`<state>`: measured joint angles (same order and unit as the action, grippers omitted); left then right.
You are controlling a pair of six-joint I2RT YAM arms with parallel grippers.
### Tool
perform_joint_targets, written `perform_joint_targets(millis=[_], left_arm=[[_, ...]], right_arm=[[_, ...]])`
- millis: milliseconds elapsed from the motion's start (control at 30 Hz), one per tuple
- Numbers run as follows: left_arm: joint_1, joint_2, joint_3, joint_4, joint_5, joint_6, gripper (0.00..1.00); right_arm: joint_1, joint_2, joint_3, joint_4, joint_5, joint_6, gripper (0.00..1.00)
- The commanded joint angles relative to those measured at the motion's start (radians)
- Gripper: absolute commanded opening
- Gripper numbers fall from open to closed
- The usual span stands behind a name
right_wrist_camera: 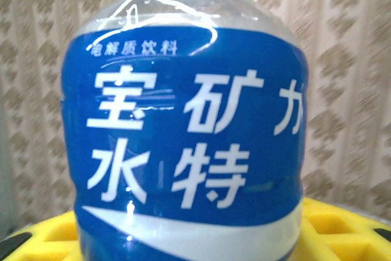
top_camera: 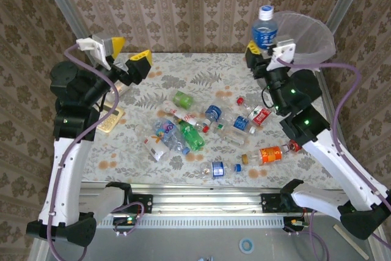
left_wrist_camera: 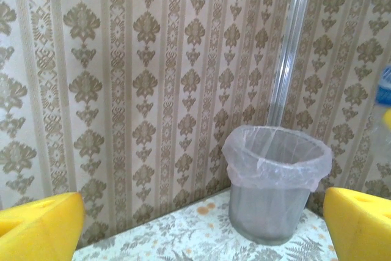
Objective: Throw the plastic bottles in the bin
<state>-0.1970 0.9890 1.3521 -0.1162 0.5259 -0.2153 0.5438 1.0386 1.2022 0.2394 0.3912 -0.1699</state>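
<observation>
My right gripper is shut on a clear bottle with a blue label and blue cap. It holds the bottle upright, high beside the rim of the grey bag-lined bin at the far right corner. Close up, this bottle stands between the yellow fingers. Several other plastic bottles lie scattered mid-table, among them a green one and an orange one. My left gripper hangs open and empty at the far left, its yellow fingers framing the bin across the table.
A yellow calculator lies at the table's left edge under the left arm. Wallpapered walls close in the back and sides, with a metal post behind the bin. The floral cloth near the back edge is bare.
</observation>
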Motion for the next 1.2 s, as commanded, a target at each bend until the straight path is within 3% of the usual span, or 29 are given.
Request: perform_joint_targets(millis=[0,67,200,367,500,600,833,1000,1167], left_arm=[[-0.009,-0.022,-0.026,-0.055,-0.035,0.033,1.0],[-0.009,-0.024,-0.034,-0.054,-0.037,0.027,1.0],[-0.009,-0.017,-0.039,-0.044,-0.03,0.017,1.0],[-0.011,-0.003,-0.042,-0.041,-0.032,0.005,1.0],[-0.009,0.011,-0.056,-0.039,-0.044,-0.006,1.0],[-0.009,0.042,-0.047,-0.061,-0.034,-0.007,1.0],[0.067,0.126,-0.056,-0.111,-0.07,-0.115,1.0],[0.171,0.205,-0.032,-0.189,-0.073,-0.231,1.0],[0.235,0.327,0.069,-0.337,-0.095,-0.162,1.0]], right_arm=[[-0.03,0.022,-0.007,0.178,0.136,-0.118,0.51],[-0.1,0.055,0.036,0.096,0.129,-0.065,0.51],[-0.334,0.209,0.24,-0.264,0.026,0.2,0.51],[-0.468,0.533,0.541,-0.607,-0.093,0.297,0.53],[-0.512,0.79,0.791,-0.858,-0.095,0.306,0.71],[-0.518,0.883,0.913,-0.91,-0.047,0.294,0.86],[-0.481,0.789,0.936,-0.951,-0.157,0.318,0.93],[-0.414,0.603,0.738,-0.929,-0.234,0.325,0.99],[-0.344,0.411,0.517,-0.873,-0.324,0.367,1.0]])
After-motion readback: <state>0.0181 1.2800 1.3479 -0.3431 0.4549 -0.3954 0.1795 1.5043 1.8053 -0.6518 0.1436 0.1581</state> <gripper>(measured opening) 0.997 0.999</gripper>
